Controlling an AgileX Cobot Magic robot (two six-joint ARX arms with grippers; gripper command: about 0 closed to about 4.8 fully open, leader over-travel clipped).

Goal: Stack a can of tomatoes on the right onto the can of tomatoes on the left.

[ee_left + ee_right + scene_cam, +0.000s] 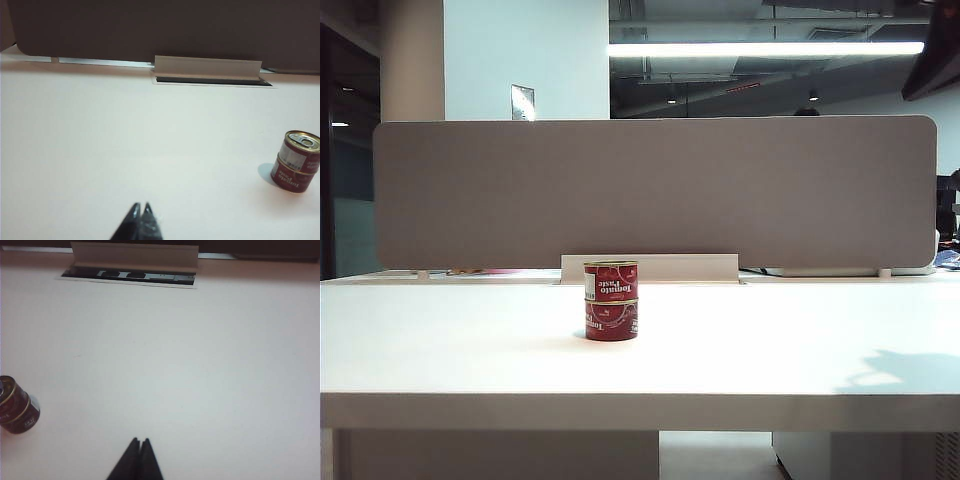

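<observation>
Since the upper can (611, 281) already sits upright on the lower can (611, 320) mid-counter (770, 340), nothing's left to grab; right claw (139, 441) closed, empty, cans off to its left; left claw (140, 206) closed, empty, well apart

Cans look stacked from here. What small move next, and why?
Probably none beyond parking the right gripper. The upper tomato paste can sits squarely on the lower can, upright, on the table. Both the right and the left gripper are shut, empty and clear of the stack.
</observation>
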